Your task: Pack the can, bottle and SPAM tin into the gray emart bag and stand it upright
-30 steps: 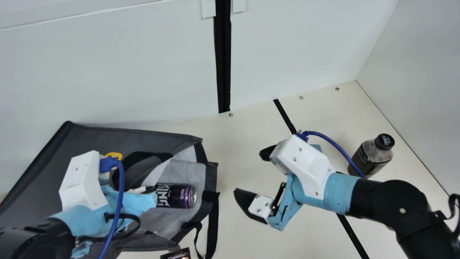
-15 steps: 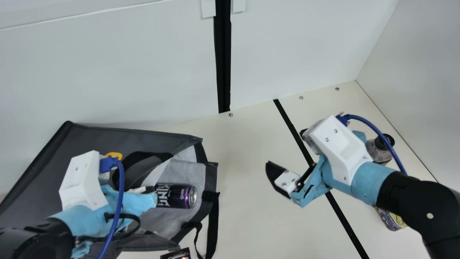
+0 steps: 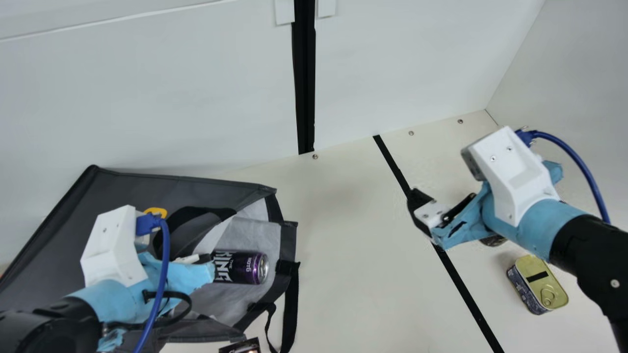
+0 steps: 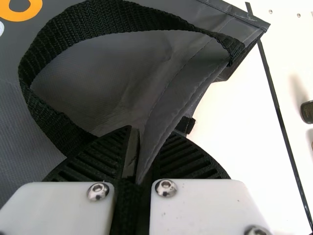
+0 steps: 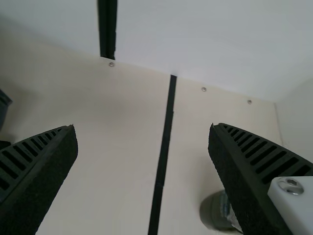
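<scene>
The gray bag [image 3: 113, 186] lies on its side at the left in the main view, mouth facing right, with the purple can [image 3: 243, 267] lying inside the opening. Over the bag is my left gripper [image 3: 198, 262]; in the left wrist view that gripper [image 4: 142, 147] is shut on the bag's edge [image 4: 168, 107]. My right gripper [image 3: 423, 211] is above the table's right part; in the right wrist view the gripper [image 5: 143, 127] stands open and empty. The bottle [image 5: 215, 213] is partly hidden behind one finger. Its dark lower part [image 3: 493, 240] shows under the right gripper. The tin [image 3: 539, 289] rests right of it.
A small dark printed item [image 3: 243, 346] is at the main view's bottom edge, beside the bag's hanging black strap [image 3: 290, 304]. White walls [image 3: 402, 63] rise behind and at the right. A black strip [image 3: 463, 289] runs across the table.
My right arm has moved right and back, away from the bag toward the bottle, covering most of it and uncovering the tin. The left arm, bag and can have not moved.
</scene>
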